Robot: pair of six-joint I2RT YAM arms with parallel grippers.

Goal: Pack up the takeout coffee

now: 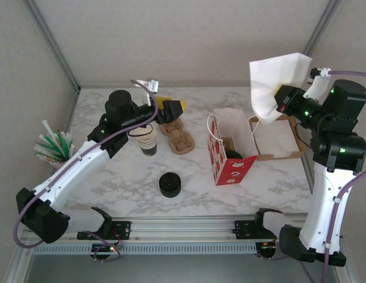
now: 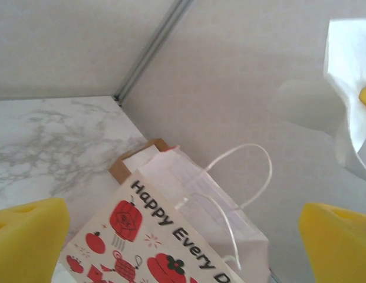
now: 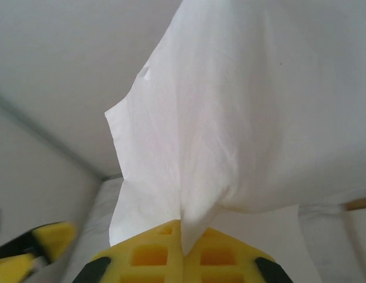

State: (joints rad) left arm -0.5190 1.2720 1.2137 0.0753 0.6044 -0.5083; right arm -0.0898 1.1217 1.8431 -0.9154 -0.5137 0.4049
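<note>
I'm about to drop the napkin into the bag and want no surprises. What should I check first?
1. Grip of right tool on white paper napkin: ok, pinched shut.
2. Red-and-white paper gift bag upright, mouth open: ok.
3. Black-lidded coffee cup inside the bag: ok, a dark round lid shows there.
4. Napkin above the bag's mouth: not ok, held high off to the bag's right.
5. Path clear of left tool: ok, open, empty, apart from the bag.
</note>
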